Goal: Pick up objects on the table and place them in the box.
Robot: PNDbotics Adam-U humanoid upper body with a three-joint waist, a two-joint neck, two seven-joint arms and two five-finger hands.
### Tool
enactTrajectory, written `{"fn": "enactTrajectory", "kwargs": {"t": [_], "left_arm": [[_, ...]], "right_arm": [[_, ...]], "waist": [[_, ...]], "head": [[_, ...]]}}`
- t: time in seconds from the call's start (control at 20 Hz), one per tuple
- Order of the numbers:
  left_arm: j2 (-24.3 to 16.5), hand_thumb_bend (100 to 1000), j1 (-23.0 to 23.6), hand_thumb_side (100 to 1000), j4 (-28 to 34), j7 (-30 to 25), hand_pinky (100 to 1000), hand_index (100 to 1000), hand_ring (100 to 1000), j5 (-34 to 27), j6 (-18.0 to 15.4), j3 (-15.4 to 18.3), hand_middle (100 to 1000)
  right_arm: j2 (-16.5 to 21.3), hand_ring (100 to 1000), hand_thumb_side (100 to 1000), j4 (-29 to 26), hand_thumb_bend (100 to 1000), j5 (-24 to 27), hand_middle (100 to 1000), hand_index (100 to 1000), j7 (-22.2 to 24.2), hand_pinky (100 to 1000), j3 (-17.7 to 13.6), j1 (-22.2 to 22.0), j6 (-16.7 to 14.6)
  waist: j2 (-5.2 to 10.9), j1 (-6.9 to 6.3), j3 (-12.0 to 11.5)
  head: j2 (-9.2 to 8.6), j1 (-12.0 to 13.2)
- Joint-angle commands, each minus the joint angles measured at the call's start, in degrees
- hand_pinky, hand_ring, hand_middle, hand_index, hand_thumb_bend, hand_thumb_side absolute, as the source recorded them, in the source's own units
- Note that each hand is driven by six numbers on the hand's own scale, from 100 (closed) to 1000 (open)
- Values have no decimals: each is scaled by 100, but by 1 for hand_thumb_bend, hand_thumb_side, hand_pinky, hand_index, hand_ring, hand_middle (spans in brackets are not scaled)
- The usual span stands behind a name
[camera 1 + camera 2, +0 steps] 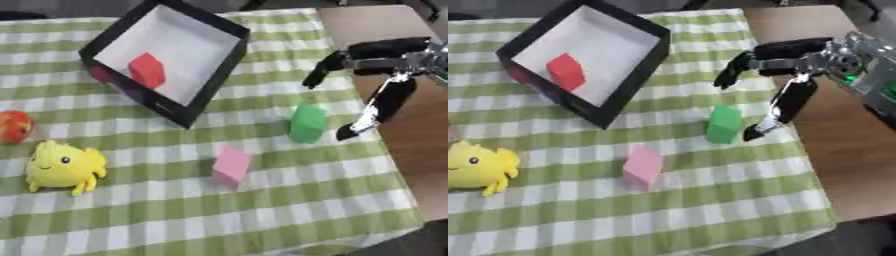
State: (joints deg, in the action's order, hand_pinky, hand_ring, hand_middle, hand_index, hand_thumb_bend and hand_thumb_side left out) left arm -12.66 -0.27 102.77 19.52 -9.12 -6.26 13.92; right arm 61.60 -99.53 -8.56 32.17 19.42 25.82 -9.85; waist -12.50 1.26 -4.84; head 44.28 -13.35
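Note:
A black box (229,60) with a white inside stands at the back left; a red block (147,70) lies in it. A green block (308,123) stands on the checked cloth at the right, and a pink block (231,166) lies nearer the front. A yellow plush toy (63,165) and a red-orange fruit (13,126) sit at the left. My right hand (785,97) comes in from the right, open, fingers spread; one fingertip (753,132) hangs just right of the green block, apart from it. The left hand does not show.
The green-and-white checked cloth (262,215) covers the table. To its right lies bare brown tabletop (420,150), under my right arm. The cloth's front edge drops off near the bottom right corner.

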Motion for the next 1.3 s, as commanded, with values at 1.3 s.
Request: {"fn": "enactTrajectory", "kwargs": {"t": [1.3], "left_arm": [[-117, 276, -45, 709, 109, -28, 908, 838, 648, -46, -7, 11, 743]], "right_arm": [[-494, 788, 450, -35, 648, -993, 699, 864, -333, 939, 32, -98, 1443]], "waist": [[0, 58, -59]], "head": [[-16, -61]]}}
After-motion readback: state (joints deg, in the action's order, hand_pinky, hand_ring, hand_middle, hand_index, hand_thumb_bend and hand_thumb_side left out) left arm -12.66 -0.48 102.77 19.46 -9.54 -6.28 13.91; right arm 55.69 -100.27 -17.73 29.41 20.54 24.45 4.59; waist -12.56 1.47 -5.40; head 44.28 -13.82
